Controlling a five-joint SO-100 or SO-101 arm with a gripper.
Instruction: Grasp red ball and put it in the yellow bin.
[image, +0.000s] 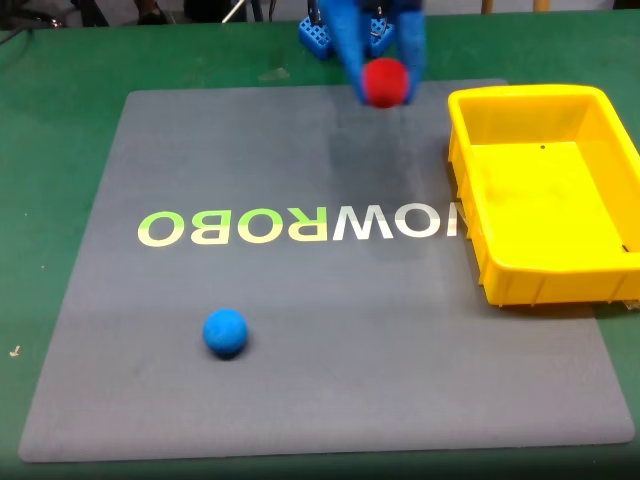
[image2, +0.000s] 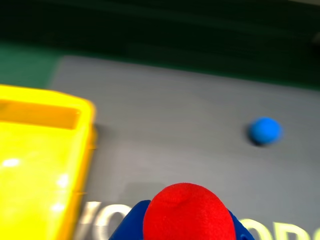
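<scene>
The red ball (image: 385, 81) hangs above the far edge of the grey mat, held between the blue fingers of my gripper (image: 384, 84), which is shut on it. In the wrist view the red ball (image2: 188, 212) fills the bottom centre with blue fingers (image2: 129, 225) on either side of it. The yellow bin (image: 478, 120) stands on the right of the mat in the fixed view, to the right of the ball and nearer the camera, with nothing inside. From the wrist camera the yellow bin (image2: 82, 140) lies at the left.
A blue ball (image: 225, 332) rests on the grey mat (image: 200, 150) near its front left; in the wrist view the blue ball (image2: 265, 130) is at the right. White and green lettering (image: 300, 226) runs across the mat. Green table surrounds it.
</scene>
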